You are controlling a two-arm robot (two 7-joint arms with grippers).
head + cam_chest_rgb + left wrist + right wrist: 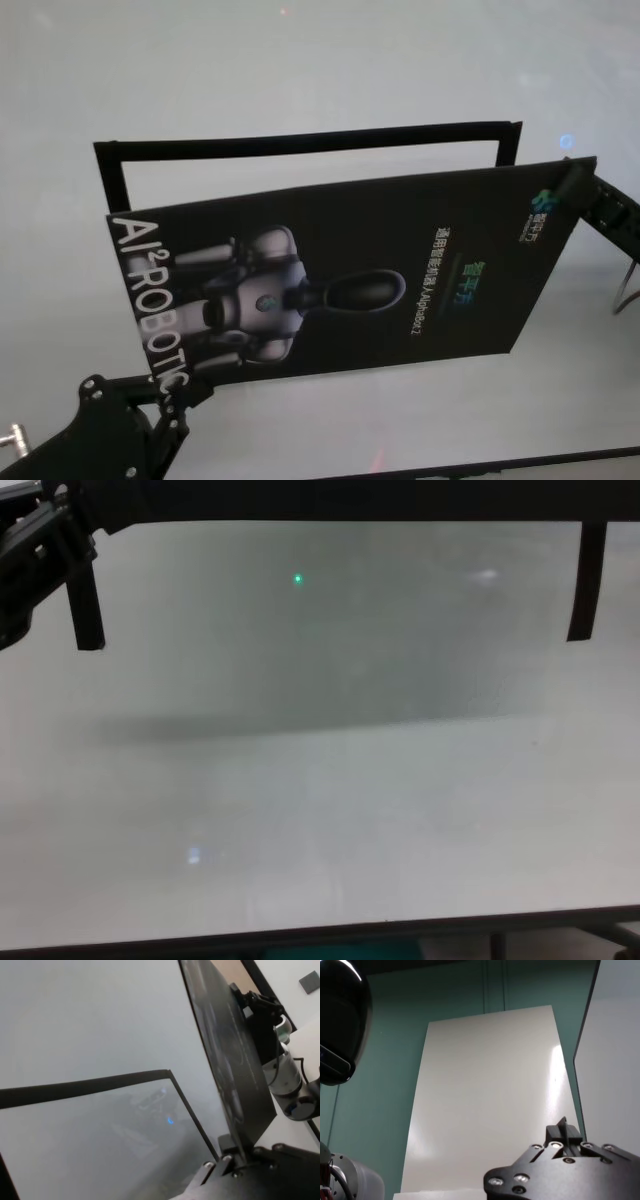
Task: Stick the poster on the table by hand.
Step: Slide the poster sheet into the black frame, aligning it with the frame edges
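The poster (350, 275) is hanging above the table (300, 70), just off the black frame strip (300, 140) — the left gripper (172, 398) pinching its lower near corner, the right gripper (578, 182) pinching the far one. Both should be lowering evenly, keeping it taut and square.

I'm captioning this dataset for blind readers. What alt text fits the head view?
A black poster showing a grey-white robot and white "AI ROBOTIC" lettering is held above a white table, with the left gripper at its near-left corner and the right gripper at its far-right corner. On the table behind it lies a black tape outline.
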